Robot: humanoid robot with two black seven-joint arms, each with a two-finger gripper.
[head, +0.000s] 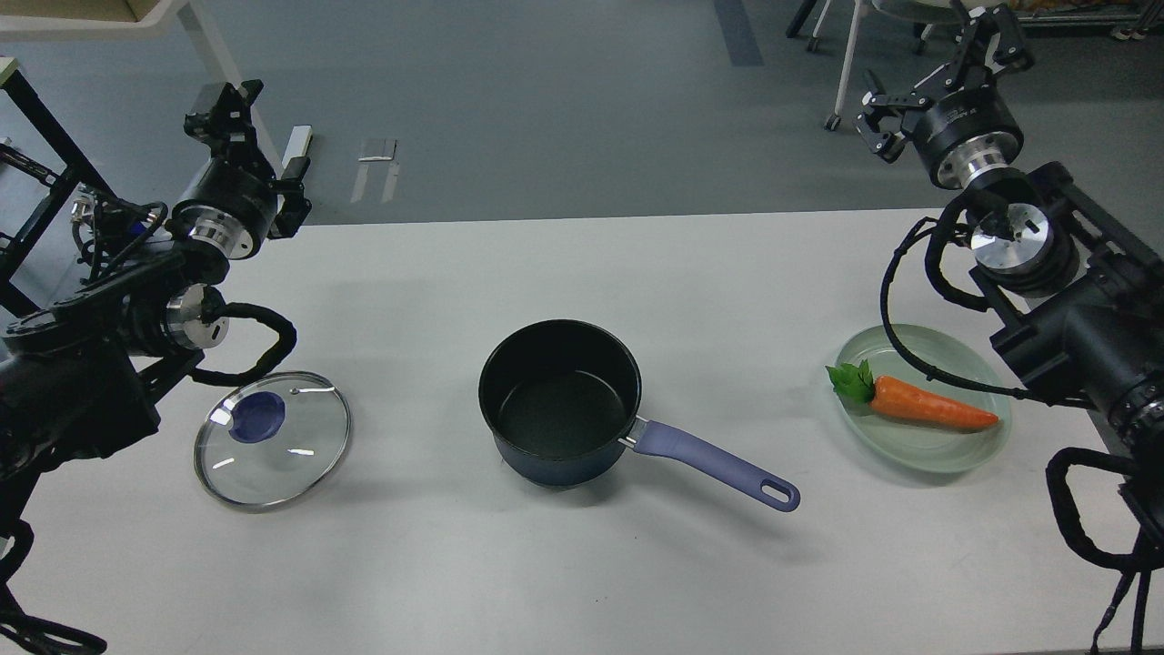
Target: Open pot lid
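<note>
Small dark-blue saucepan (559, 400) with black non-stick interior sits mid-table, uncovered, nothing inside that I can see. Its long periwinkle handle (718, 466) points toward the lower right, hole at the end.

Round clear glass lid (272, 439) with steel rim and purple-blue knob is off the pot, on the white table (637, 273) well to the pot's left, tilted a bit rather than lying flat. Lettering on the glass is too small to read.

Pale green glass plate (923, 398) on the right holds one orange carrot with green leaves (918, 405), lying across it. A black cable from my right arm crosses in front of the plate's far edge.

My left gripper (227, 109) is raised beyond the table's far-left edge, apart from the lid, touching nothing. It is dark and seen from the side; its jaws are open.

My right gripper (946, 77) is up at the far right, over the floor, holding nothing. Fingers look spread apart, jaws wide.

Both arms are cut off by the frame edges. The left arm's bulk sits just beside the lid's left rim; contact there is unclear.
</note>
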